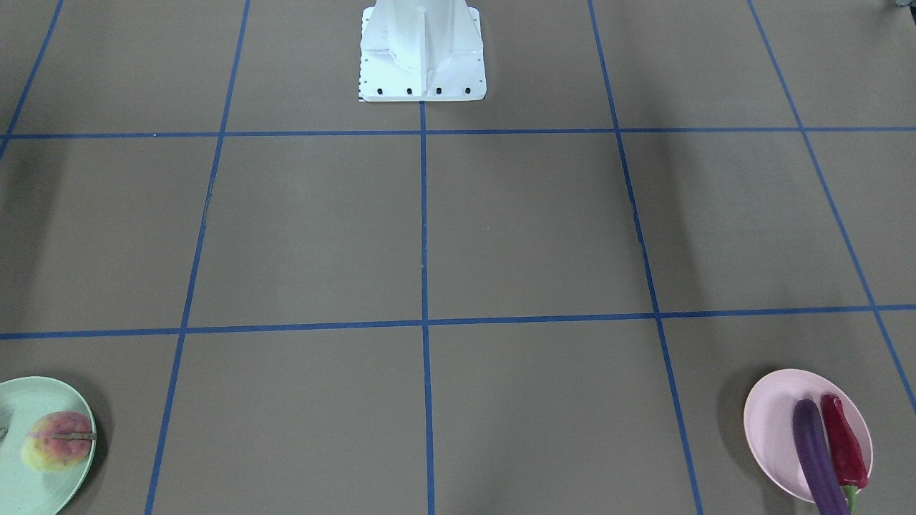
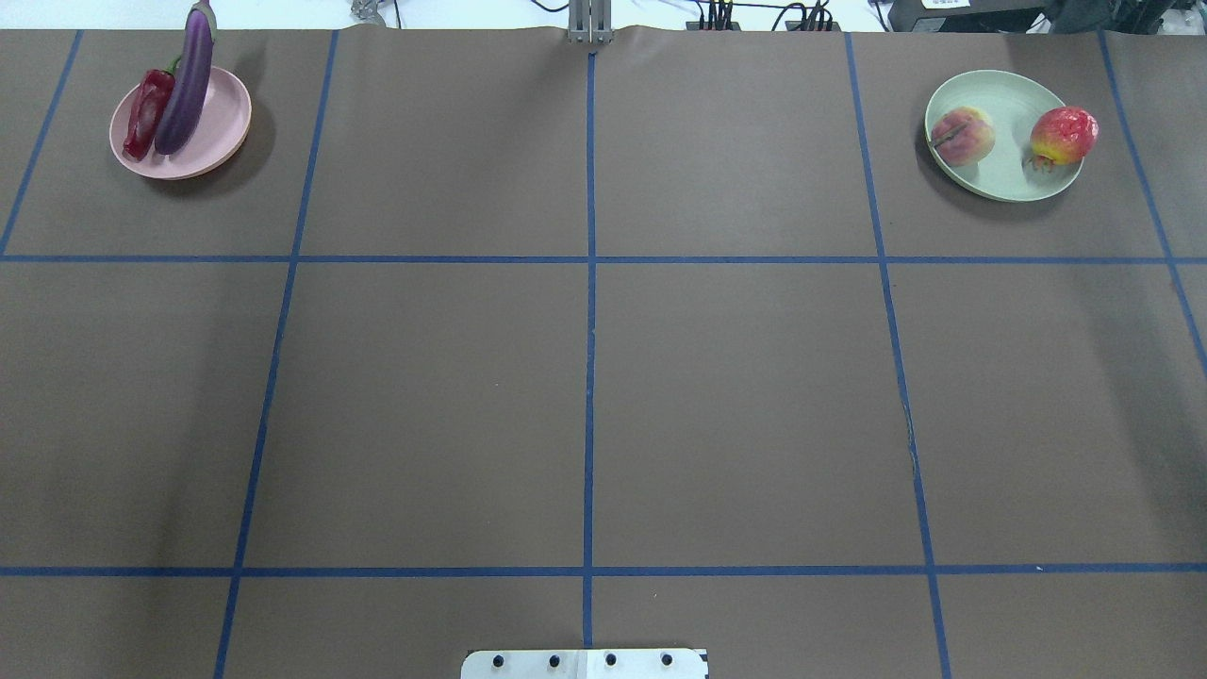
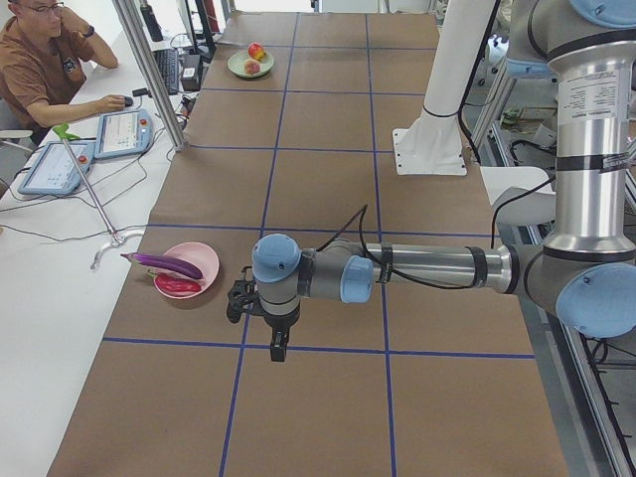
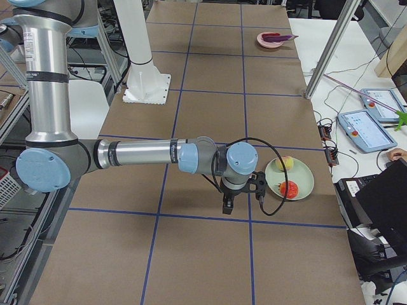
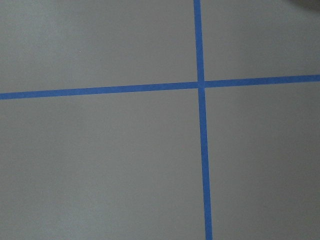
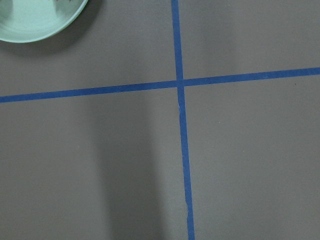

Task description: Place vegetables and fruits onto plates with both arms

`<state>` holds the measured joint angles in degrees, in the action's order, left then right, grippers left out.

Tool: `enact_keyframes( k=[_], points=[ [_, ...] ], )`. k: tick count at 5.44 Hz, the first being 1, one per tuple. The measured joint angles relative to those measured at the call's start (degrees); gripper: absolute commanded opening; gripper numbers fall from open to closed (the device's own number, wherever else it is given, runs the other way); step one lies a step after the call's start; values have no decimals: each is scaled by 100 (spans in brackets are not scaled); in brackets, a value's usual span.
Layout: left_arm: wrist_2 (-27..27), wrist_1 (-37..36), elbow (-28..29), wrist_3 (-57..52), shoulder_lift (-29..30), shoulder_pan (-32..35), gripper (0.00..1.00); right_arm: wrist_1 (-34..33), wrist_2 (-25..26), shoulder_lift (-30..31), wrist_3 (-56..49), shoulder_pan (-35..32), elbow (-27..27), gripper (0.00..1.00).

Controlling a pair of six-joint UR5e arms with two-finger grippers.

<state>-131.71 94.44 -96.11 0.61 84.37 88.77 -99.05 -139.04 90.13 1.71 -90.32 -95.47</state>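
**Four pieces of produce sitting on two plates, both arms hanging over the brown surface**

Two plates are sitting at opposite far corners of the brown surface point(image 2: 735, 396), which is carrying a grid of blue tape lines. The pink plate point(image 2: 222, 132) is holding two vegetables. The purple eggplant point(image 2: 187, 90) is lying lengthwise with its capped end sticking out past the rim, and the red chili point(image 2: 146, 113) is lying alongside, touching it. The mint green plate point(image 2: 1004, 174) is holding two fruits, the peach point(image 2: 962, 137) and the red-orange fruit point(image 2: 1064, 135), which are sitting apart from each other.

Two arms are reaching out level over the surface. The left arm point(image 3: 417, 268) is pointing its jaws down near the pink plate, clear of it. The right arm point(image 4: 140, 154) is doing likewise near the green plate, and its black cable point(image 4: 270, 152) is looping across the plate's rim in the right side view. Only the side views are showing the jaws, so I cannot tell how either pair is standing.

One white base block point(image 1: 422, 54) is standing at the robot's edge. One operator point(image 3: 45, 60) is sitting beside two tablets point(image 3: 124, 134)
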Motion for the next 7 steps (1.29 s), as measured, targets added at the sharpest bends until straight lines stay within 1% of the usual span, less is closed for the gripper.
enact_keyframes(
  k=[2, 7],
  points=[
    [-1, -19, -46, -249, -119, 19, 100, 0, 0, -3, -13, 41, -13, 100],
    [10, -23, -51, -289, -134, 20, 100, 0, 29, -4, -47, 64, -24, 100]
  ],
)
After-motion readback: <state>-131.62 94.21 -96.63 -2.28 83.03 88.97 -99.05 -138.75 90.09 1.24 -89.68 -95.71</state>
